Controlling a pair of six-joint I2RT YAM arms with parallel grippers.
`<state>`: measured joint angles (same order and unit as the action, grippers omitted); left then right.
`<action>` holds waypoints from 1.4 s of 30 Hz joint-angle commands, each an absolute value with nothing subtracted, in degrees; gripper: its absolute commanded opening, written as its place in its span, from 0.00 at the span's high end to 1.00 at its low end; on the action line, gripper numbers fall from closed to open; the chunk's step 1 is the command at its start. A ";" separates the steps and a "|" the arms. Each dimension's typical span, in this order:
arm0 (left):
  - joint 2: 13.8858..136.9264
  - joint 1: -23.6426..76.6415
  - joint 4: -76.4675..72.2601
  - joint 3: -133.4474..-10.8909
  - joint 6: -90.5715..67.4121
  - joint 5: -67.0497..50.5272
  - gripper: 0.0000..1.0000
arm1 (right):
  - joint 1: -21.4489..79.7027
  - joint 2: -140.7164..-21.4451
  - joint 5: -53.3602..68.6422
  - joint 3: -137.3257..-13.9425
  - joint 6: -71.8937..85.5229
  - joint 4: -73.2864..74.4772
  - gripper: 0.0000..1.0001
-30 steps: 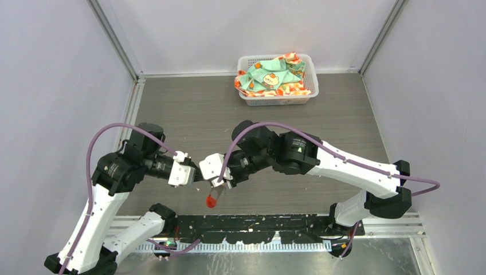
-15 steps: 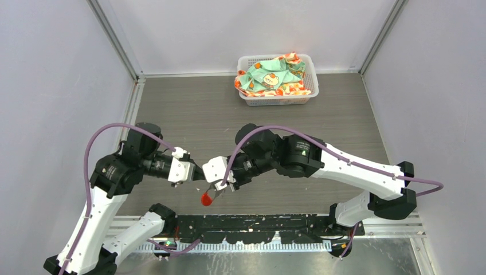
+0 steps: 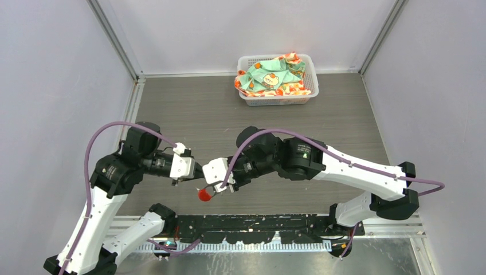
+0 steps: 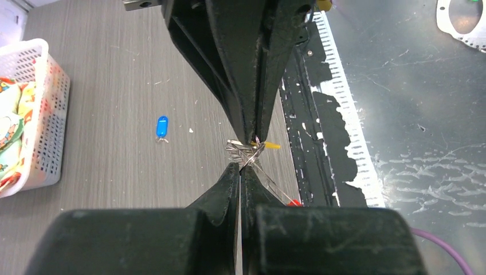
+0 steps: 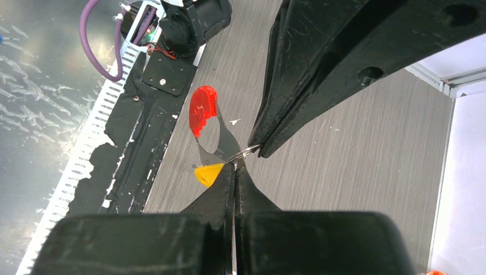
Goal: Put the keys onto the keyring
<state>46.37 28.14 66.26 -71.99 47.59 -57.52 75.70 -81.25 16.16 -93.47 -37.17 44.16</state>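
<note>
1. The left gripper (image 4: 240, 167) is closed tight, with no gap between its fingers. Its tips pinch the thin grey metal of the keyring (image 4: 239, 150).
2. The right gripper (image 5: 235, 165) is also fully closed. It meets the left gripper tip to tip above the near part of the table (image 3: 189, 109), just beyond the black strip (image 3: 258, 220) at the table's near edge.
3. The yellow-tagged key (image 5: 208, 173) sits right against the right gripper's fingertips. It appears to be the thing those fingers pinch, though the contact is too small and crowded to be sure.
4. The keyring is lifted off the table between the two sets of fingertips, with its chain-like bunch just in front of the left gripper's tips.
5. The red tag (image 5: 203, 109) hangs from the keyring on a thin metal loop, below and to the near side of the grippers. It is over the table just beyond the black strip.
6. The blue-tagged key (image 4: 162, 126) lies flat on the table by itself, well apart from both grippers. In the left wrist view it is between them and the basket (image 3: 278, 101).
7. The white basket stands at the far edge of the table and holds a crumpled patterned cloth (image 3: 269, 74).
</note>
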 commanded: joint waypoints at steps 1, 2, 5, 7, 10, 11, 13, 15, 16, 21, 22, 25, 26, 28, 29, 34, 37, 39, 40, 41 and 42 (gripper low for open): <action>45.58 28.48 60.04 -71.77 41.12 -57.69 1.00 | 77.03 -78.56 12.08 -92.18 -36.92 41.03 0.99; 45.39 28.48 59.10 -71.42 39.13 -57.73 1.00 | 77.24 -78.50 11.06 -91.85 -37.04 40.78 0.99; 44.78 28.48 56.52 -70.28 34.30 -58.20 1.00 | 78.04 -78.03 8.23 -90.37 -37.09 39.33 0.99; 44.26 28.48 54.53 -69.32 30.95 -58.42 1.00 | 78.72 -77.60 5.04 -88.99 -37.09 37.08 0.99; 43.25 28.48 51.15 -67.75 26.18 -58.54 1.00 | 79.70 -76.77 0.59 -86.70 -37.46 33.75 0.99; 42.95 28.48 50.02 -67.41 24.52 -58.56 1.00 | 80.00 -76.38 -0.83 -85.98 -37.52 32.59 0.99; 42.25 28.47 47.66 -66.31 21.10 -58.58 1.00 | 80.43 -75.62 -3.32 -84.19 -37.53 30.04 0.99; 41.49 28.48 45.46 -65.31 17.26 -58.43 1.00 | 80.83 -74.63 -4.81 -82.87 -37.49 27.69 0.99; 41.11 28.48 44.62 -64.84 16.02 -58.31 1.00 | 80.93 -74.27 -5.30 -82.30 -37.45 26.93 0.99; 39.63 28.48 41.47 -62.76 11.49 -56.87 1.00 | 81.02 -71.56 -6.26 -79.54 -35.97 22.67 0.99; 39.33 28.48 40.83 -62.33 10.45 -56.53 1.00 | 81.03 -70.97 -6.38 -79.07 -35.54 21.99 0.99; 38.50 28.48 39.19 -61.38 8.17 -55.72 1.00 | 81.03 -69.09 -6.59 -77.18 -34.14 19.95 0.99; 38.35 28.48 38.69 -61.15 7.43 -55.46 1.00 | 81.01 -68.48 -6.53 -76.57 -33.69 19.48 0.99; 38.08 28.48 37.97 -60.80 6.40 -55.18 1.00 | 80.96 -67.47 -6.65 -75.69 -32.97 19.00 0.99; 38.05 28.48 37.63 -60.80 6.07 -55.12 1.00 | 81.03 -67.02 -6.58 -75.37 -32.62 18.99 0.99; 38.14 28.48 36.91 -60.75 5.48 -55.14 1.00 | 81.00 -64.91 -5.41 -74.32 -30.69 19.20 0.99; 38.23 28.48 36.72 -60.90 6.32 -55.26 1.00 | 80.97 -64.17 -3.76 -74.57 -30.26 20.64 0.99; 38.30 28.48 36.41 -61.25 6.53 -55.03 1.00 | 81.01 -64.23 -2.99 -75.15 -30.00 21.71 0.99; 38.32 28.48 36.39 -61.38 6.73 -55.09 1.00 | 81.00 -64.25 -2.87 -75.27 -29.86 22.13 0.99; 38.39 28.48 36.41 -61.58 6.82 -55.10 1.00 | 81.03 -64.19 -2.96 -75.27 -29.68 22.30 0.99; 38.41 28.48 36.50 -61.73 6.84 -55.21 1.00 | 80.99 -64.15 -3.09 -75.24 -29.55 22.37 0.99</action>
<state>38.61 28.14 39.83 -60.55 7.42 -55.00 80.58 -65.54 -4.08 -74.06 -31.09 22.59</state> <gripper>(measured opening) 0.010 0.020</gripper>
